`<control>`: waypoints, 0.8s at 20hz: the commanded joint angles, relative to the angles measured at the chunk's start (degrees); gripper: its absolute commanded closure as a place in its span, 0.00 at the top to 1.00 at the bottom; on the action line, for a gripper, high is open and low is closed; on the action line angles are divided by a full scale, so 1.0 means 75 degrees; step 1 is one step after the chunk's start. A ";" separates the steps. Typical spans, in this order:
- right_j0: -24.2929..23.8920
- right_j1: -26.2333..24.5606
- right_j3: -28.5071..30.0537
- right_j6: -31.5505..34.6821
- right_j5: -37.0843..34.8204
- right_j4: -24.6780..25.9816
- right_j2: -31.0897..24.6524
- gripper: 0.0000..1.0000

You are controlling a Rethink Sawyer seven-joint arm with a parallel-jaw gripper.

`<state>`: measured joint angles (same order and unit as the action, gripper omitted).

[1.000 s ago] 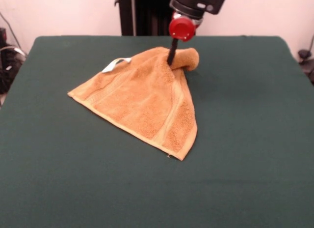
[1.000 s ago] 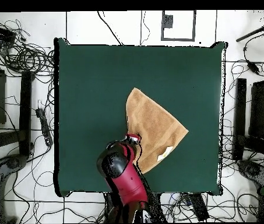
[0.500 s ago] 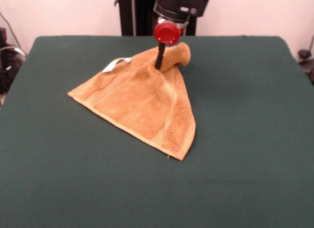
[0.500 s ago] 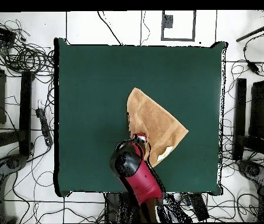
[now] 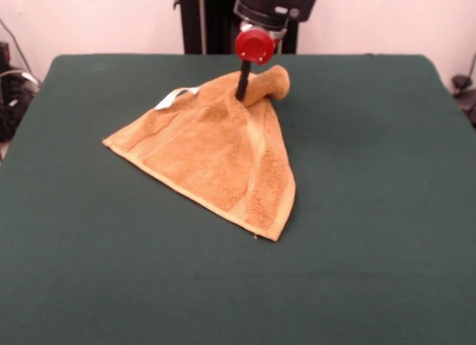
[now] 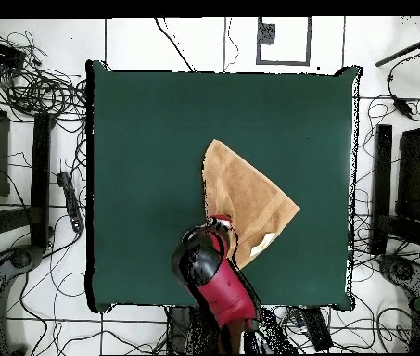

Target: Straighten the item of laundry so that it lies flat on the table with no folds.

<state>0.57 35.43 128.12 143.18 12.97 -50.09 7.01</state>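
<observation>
The orange-tan towel [image 5: 216, 155] lies folded into a rough triangle on the dark green table [image 5: 372, 211]. Its white tag [image 5: 172, 98] sticks out midway along the far left edge. My gripper [image 5: 242, 96] comes down from above at the towel's far corner and is shut on the towel there. It holds that corner slightly raised, with a rolled bit of cloth [image 5: 271, 80] bulging beside it. In the overhead view the towel [image 6: 246, 199] lies right of centre on the table [image 6: 148, 139], and the red arm covers the gripper [image 6: 221, 222] at the towel's near edge.
Wide bare green cloth surrounds the towel on every side. The robot's black pedestal [image 5: 204, 21] stands behind the table's far edge. Cables [image 6: 37, 88] and frames lie on the floor around the table.
The gripper has carried the held towel corner a little to the left in the front view, pulling the right edge inward. In the last half second it has barely moved.
</observation>
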 commanded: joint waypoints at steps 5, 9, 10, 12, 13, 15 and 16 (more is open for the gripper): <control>0.1569 -0.0727 -0.0800 0.0754 -0.2631 -0.0276 0.1797 0.00; 0.1498 -0.0670 -0.0823 0.0844 -0.2680 -0.0053 0.1767 0.00; 0.1464 -0.0651 -0.0817 0.0868 -0.2661 -0.0013 0.1733 0.00; 0.1365 -0.0594 -0.0778 0.0900 -0.2603 0.0080 0.1643 0.00; 0.1314 -0.0568 -0.0763 0.0918 -0.2561 0.0118 0.1588 0.00; 0.1197 -0.0500 -0.0698 0.0954 -0.2484 0.0193 0.1477 0.00; 0.1106 -0.0444 -0.0634 0.1010 -0.2354 0.0205 0.1343 0.00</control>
<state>10.54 33.90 125.88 143.18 -1.87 -49.71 19.18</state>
